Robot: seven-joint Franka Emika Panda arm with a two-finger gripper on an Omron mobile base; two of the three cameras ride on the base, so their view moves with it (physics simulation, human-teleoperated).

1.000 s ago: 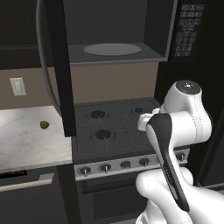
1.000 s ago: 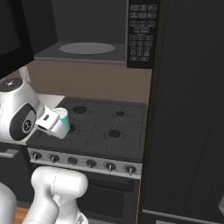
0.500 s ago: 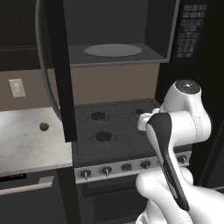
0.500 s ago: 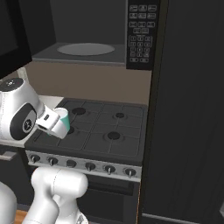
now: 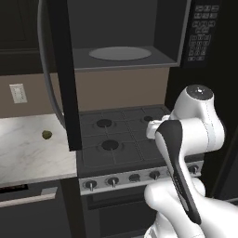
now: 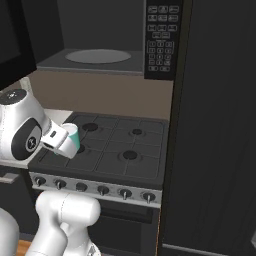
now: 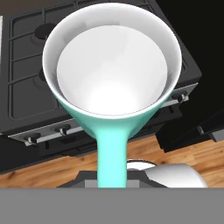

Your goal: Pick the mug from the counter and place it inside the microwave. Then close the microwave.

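Observation:
My gripper is shut on the teal mug, which hangs above the front left burners of the stovetop, well below the microwave. In the hand view the mug fills the frame with its white inside facing the camera, and its teal handle runs down out of view, between my fingertips. In the left base view my own arm hides both mug and gripper. The black microwave stands open, its door swung out to the left and its grey turntable bare. Left of the stove lies the marble counter.
The black gas stovetop with its knob row sits under the microwave. A small olive lump lies on the counter near the door's lower edge. A tall dark cabinet walls off the right side. The keypad faces front.
The hand with the mug has edged very slightly up and right in the right base view. The stove, microwave and counter have also shifted slightly in view.

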